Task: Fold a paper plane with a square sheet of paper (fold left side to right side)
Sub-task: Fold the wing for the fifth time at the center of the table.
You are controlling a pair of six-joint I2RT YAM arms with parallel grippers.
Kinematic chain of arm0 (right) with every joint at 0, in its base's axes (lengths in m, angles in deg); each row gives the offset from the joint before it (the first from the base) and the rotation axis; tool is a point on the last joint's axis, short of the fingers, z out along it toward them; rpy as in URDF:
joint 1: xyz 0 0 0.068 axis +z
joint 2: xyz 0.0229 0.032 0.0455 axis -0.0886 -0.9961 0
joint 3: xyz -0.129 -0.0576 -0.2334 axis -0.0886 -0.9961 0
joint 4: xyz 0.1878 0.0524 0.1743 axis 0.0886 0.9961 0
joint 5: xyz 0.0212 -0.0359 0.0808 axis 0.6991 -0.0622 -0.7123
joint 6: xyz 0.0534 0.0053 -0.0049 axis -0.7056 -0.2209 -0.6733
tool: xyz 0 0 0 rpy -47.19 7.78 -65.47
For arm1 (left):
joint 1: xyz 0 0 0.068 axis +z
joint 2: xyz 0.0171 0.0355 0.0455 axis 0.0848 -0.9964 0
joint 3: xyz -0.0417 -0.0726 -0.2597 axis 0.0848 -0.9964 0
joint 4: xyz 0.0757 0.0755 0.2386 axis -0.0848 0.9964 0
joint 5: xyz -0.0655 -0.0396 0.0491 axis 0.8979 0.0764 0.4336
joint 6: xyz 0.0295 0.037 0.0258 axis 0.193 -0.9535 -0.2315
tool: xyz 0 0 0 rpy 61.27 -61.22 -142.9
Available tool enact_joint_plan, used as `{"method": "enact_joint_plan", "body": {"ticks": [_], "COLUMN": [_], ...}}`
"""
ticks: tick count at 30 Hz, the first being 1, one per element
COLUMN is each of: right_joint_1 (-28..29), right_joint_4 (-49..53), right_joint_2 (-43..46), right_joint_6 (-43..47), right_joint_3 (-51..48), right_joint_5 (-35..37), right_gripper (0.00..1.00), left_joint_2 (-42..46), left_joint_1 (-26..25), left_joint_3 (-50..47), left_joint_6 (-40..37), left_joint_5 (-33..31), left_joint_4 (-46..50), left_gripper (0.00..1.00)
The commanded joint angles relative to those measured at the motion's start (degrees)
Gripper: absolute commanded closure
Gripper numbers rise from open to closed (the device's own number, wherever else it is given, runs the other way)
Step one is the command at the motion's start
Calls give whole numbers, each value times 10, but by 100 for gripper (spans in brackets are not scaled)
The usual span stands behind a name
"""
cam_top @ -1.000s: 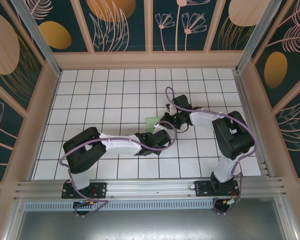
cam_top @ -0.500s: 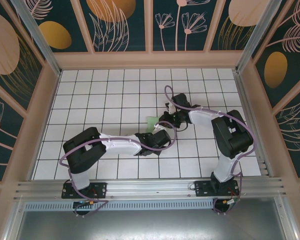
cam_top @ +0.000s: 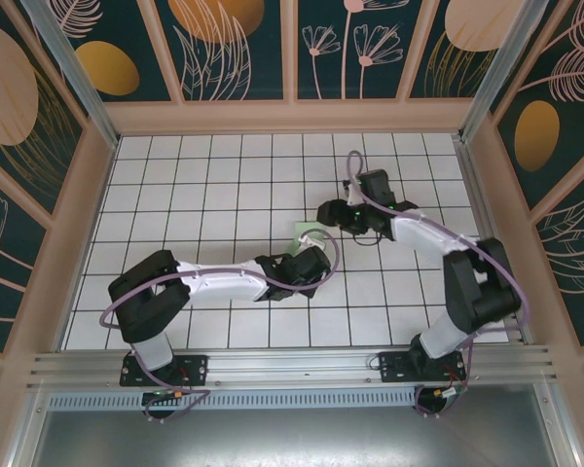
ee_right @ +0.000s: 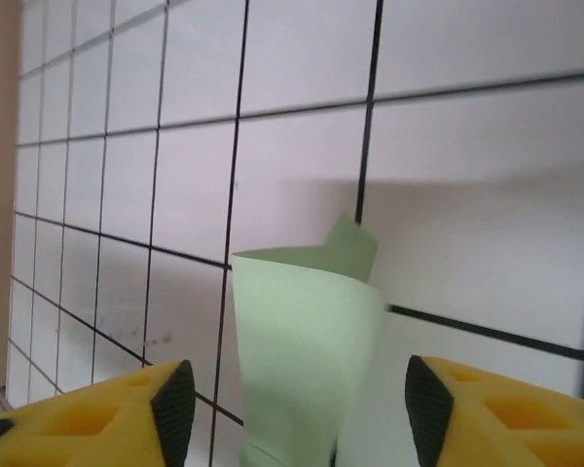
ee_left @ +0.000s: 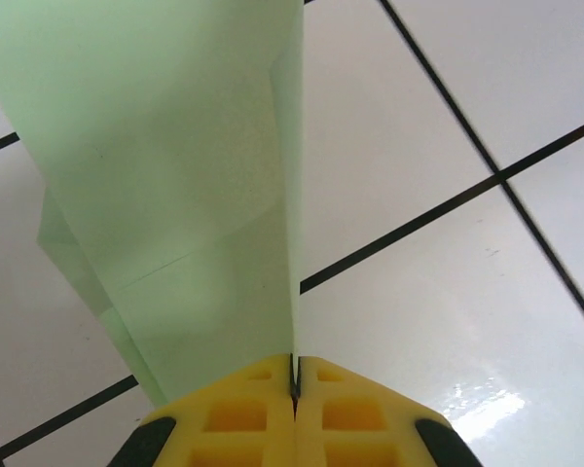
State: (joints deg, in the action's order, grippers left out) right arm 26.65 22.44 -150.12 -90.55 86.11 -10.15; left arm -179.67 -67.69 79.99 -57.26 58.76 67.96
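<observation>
The white tiled tabletop (cam_top: 195, 195) is lying beneath the folded green paper (ee_left: 175, 175), which is sticking out from my left tool (ee_left: 294, 384), clenched on its edge. My right tool (ee_right: 300, 409), just beyond the left tool, is gaping around the paper without touching it. I am judging this single thin pinch risky: the fold could spring open or slip. The right wrist view is showing the curled top; the left wrist view, the pinch itself.

Overhead camera looks down; close wrist cameras share the paper (ee_left: 175, 146).
</observation>
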Motion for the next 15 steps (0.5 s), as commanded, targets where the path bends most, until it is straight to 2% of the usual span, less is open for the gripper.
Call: {"method": "enact_joint_plan", "body": {"ticks": [1, 5, 8, 15], "right_joint_1": [-22, -35, -34, -1], "right_joint_4": [-31, -83, -164, -273], "right_joint_2": [50, 84, 96, 47], "right_joint_6": [-9, -21, -54, -116], "right_joint_3": [-52, -114, -157, -178], "right_joint_5": [29, 15, -23, -63], "right_gripper": [30, 21, 15, 10], "left_joint_2": [35, 65, 86, 106], "left_joint_1": [26, 62, 88, 127], "left_joint_3": [-23, -66, -98, -160], "left_joint_6": [21, 42, 59, 101], "left_joint_5": [63, 134, 187, 288], "left_joint_4": [-36, -88, -140, -243], "left_gripper": [94, 94, 93, 92]}}
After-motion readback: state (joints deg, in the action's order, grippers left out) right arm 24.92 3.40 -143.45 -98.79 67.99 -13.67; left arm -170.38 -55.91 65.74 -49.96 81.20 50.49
